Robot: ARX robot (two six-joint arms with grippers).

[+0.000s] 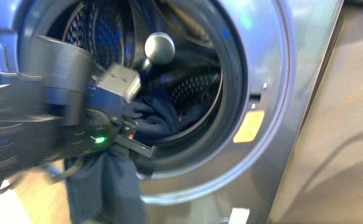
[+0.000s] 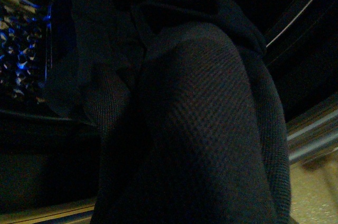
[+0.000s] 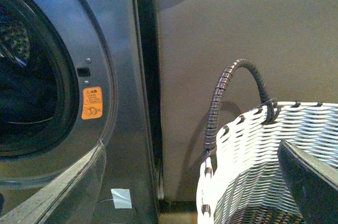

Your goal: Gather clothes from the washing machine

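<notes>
One garment of the clothes (image 1: pixel 102 186) hangs from the left gripper outside the washing machine (image 1: pixel 282 70) drum; fabric hides the jaws, so their opening cannot be told.

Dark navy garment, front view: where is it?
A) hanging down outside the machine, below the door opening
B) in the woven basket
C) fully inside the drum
A: the dark navy fabric garment hangs outside the grey metallic front-loading washing machine, below its round opening; more dark cloth lies in the perforated steel drum.
</notes>
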